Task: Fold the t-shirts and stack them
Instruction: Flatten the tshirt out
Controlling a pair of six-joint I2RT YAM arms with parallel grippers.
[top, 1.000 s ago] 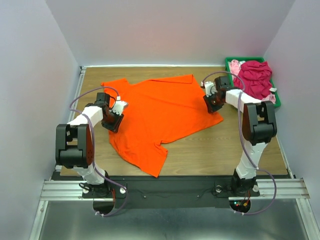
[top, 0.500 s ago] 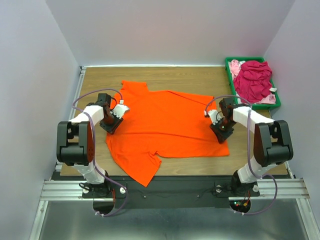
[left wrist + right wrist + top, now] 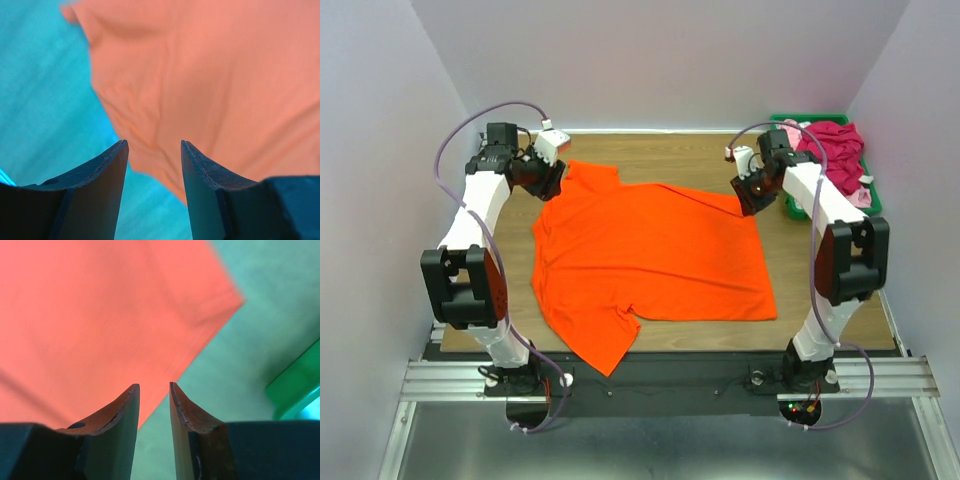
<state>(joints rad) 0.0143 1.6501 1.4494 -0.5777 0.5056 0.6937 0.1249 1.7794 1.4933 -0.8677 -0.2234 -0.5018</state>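
The orange t-shirt [image 3: 650, 255] lies spread out nearly flat on the bench [image 3: 767, 302], with its collar end toward the left arm and its hem toward the right arm. One sleeve points to the far edge and the other trails toward the near edge, where it looks a little bunched. The magenta t-shirt [image 3: 830, 155] and the pale pink t-shirt [image 3: 864, 196] sit heaped in the green bin [image 3: 810, 117] at the far right corner, well apart from the work area

The left hand [image 3: 548, 180] hangs over the far sleeve. In its wrist view its fingers stand apart with only cloth and bench showing beyond them, so the hand is open and gripping nothing. The right hand [image 3: 755, 195] is just above the far hem corner. Its fingers leave a narrower gap, but nothing is between them either

The shirt reads as light, thin and limp. It will probably sag and drape from any pinch point, drag across the wood without sliding freely, and wrinkle if pulled from one side only. The best holds are likely the doubled edges, meaning the sleeve seam or shoulder on the left and the hem corner on the right. Both layers should be pinched together and both hands lifted evenly so the fold line stays straight. A shallow pinch risks catching only the top layer
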